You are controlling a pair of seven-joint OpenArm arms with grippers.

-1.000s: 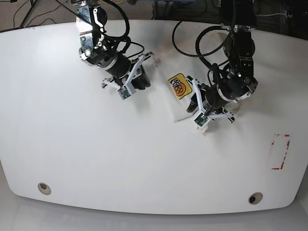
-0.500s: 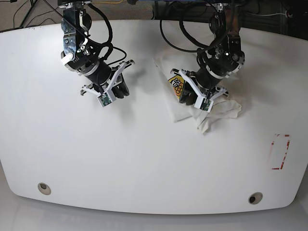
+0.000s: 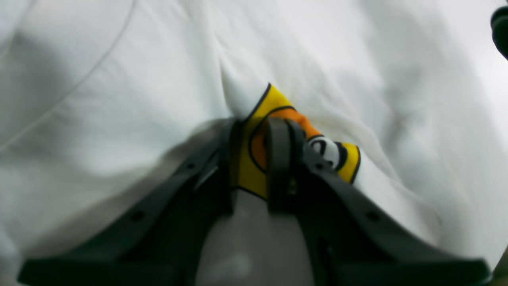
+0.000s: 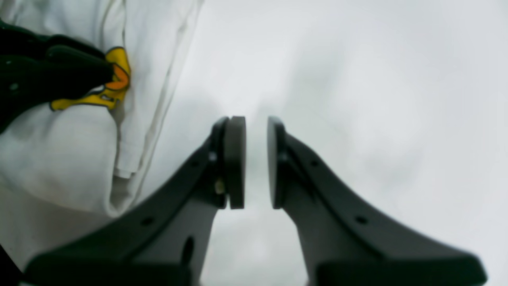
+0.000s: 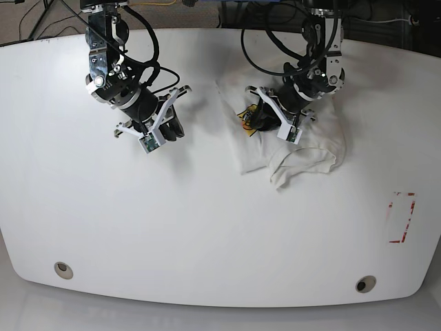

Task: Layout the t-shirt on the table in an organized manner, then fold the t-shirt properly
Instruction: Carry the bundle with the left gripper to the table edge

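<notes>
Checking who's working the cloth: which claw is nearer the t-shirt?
Left. The left claw is clamped on the t-shirt at its yellow graphic; the right claw hangs over bare table, off to the shirt's side.

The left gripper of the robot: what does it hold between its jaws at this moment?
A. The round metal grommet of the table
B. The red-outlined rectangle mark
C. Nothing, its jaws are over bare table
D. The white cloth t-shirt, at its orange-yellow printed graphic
D. In the left wrist view, the left gripper has its jaws pinched on the orange-yellow graphic of the white cloth t-shirt.
</notes>
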